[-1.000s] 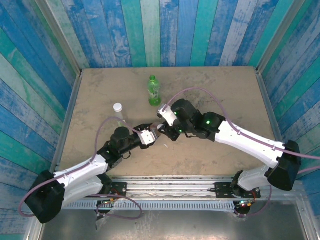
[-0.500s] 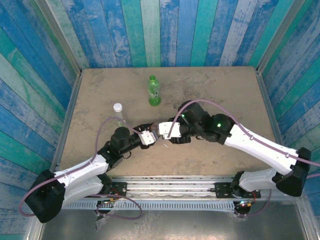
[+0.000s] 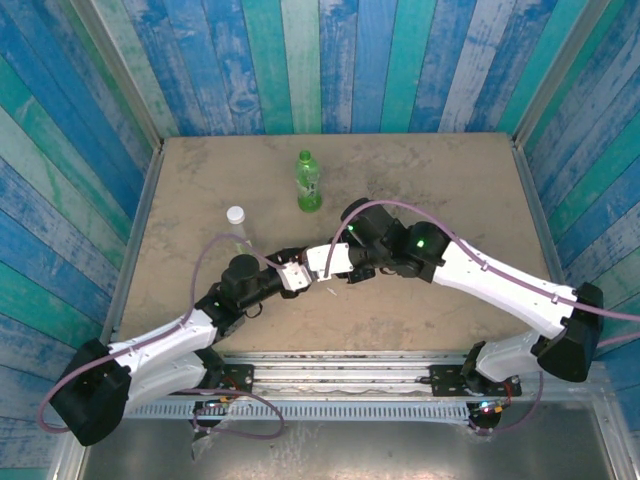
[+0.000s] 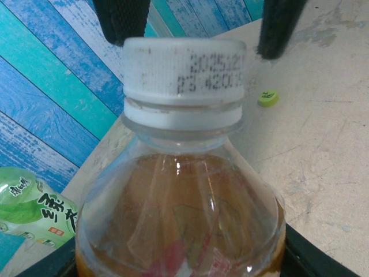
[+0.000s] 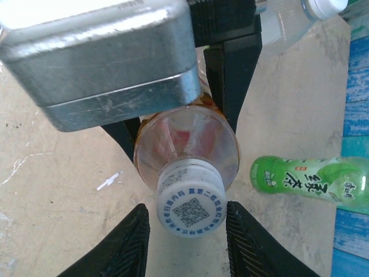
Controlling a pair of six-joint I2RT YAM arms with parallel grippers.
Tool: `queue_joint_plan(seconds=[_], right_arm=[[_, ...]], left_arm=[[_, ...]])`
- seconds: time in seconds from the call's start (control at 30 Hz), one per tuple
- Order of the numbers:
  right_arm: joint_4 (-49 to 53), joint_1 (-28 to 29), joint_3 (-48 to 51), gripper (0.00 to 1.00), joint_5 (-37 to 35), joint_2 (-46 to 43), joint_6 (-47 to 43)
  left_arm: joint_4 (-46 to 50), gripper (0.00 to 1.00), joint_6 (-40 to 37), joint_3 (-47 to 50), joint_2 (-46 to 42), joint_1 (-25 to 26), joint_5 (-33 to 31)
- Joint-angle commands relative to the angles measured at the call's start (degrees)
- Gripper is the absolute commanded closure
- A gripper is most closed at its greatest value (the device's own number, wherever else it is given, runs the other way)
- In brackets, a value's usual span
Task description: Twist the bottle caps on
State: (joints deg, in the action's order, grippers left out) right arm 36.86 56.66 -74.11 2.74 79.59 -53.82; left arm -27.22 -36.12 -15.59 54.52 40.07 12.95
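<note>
Right fingers flank white cap on amber bottle.

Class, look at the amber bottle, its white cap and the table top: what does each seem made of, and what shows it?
The amber bottle is probably clear, glossy plastic: a see-through wall with highlights over amber liquid. The white cap looks like opaque, matte plastic, with fine ribs and a printed code. The table top is beige, matte, mottled and scratched. It could be stone-look laminate or board; unclear.
</note>
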Motion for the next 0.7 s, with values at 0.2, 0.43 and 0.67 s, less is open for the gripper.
queue_joint_plan(seconds=[0.2,0.43,0.67], right_arm=[[0.8,0.38,-1.0,0.68,0.33,0.97,1.97],[0.05,0.38,-1.18,0.67,0.55,1.88,1.56],[0.05,0.25,-1.21,0.62,-0.28,2.35,0.56]], left_arm=[[-1.65,0.5,-0.17,0.58,-0.91,0.0,0.64],[-1.59,0.5,-0.18,0.3,-0.55,0.0,0.94],[-1.61,0.5,-0.25,0.42,-0.41,0.0,0.74]])
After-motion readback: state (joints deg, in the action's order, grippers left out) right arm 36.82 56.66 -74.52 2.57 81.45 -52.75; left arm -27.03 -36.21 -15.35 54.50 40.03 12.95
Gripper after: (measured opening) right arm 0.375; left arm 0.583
